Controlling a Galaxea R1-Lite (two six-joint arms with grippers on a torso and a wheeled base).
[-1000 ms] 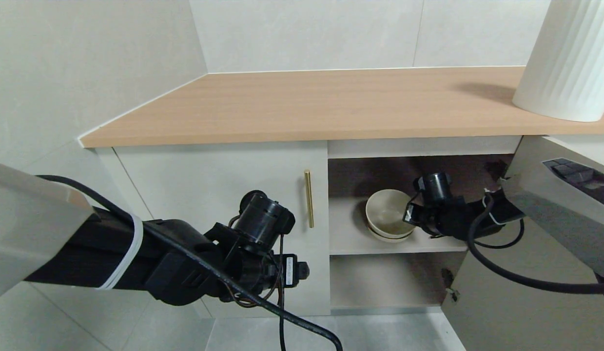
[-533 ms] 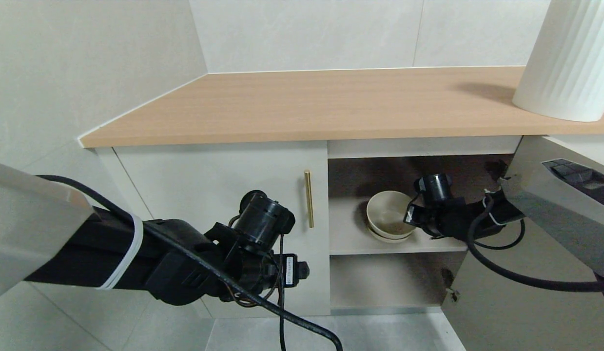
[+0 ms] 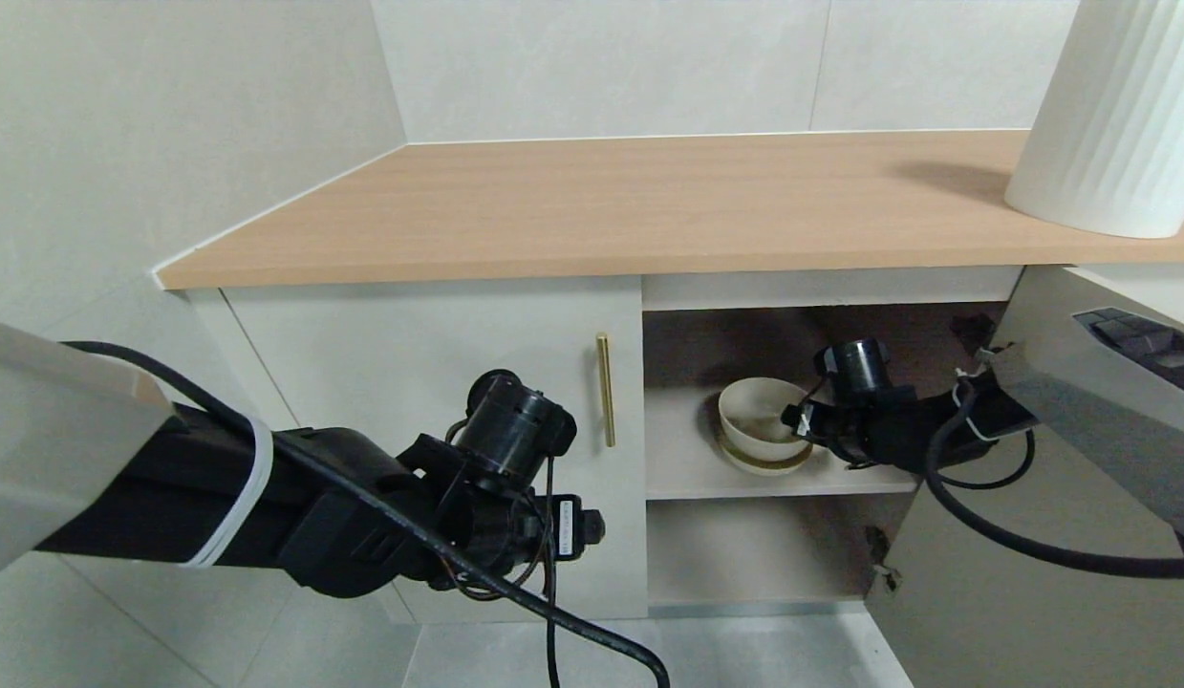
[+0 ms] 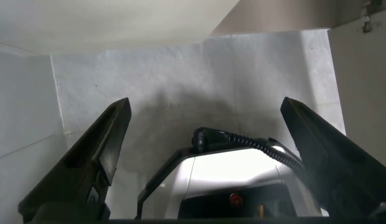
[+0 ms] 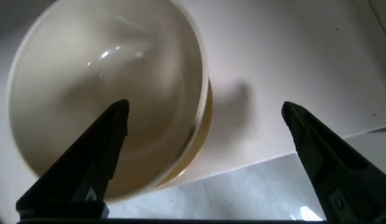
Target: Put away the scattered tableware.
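The right jaws stand wide apart inside the open half of the cabinet [image 3: 439, 315], holding nothing. One finger [image 5: 87, 168] hangs over the hollow of the bowl [image 5: 99, 93] and the other over the bare shelf [image 5: 292, 74] beside it, so the bowl's rim lies between them. Whether either finger touches the bowl cannot be told. The left jaws are also spread wide and empty, pointing down at the floor [image 4: 180, 81] in front of the closed door [image 3: 410, 382].

The wooden counter [image 3: 601, 210] tops the cabinet and carries a tall white ribbed vessel [image 3: 1108, 124] at its far right end. Below it, the right-hand door [image 3: 983, 573] is swung open. The left arm [image 3: 362, 516] is low before the closed door, and the right arm [image 3: 916, 430] reaches into the opening from the right at the height of the upper shelf. There the cream bowl rests, tilted, in a second bowl [image 3: 765, 465] with a yellowish rim, toward the left of the shelf. A slim brass handle [image 3: 605, 389] runs upright along the closed door's edge, just beside the opening.
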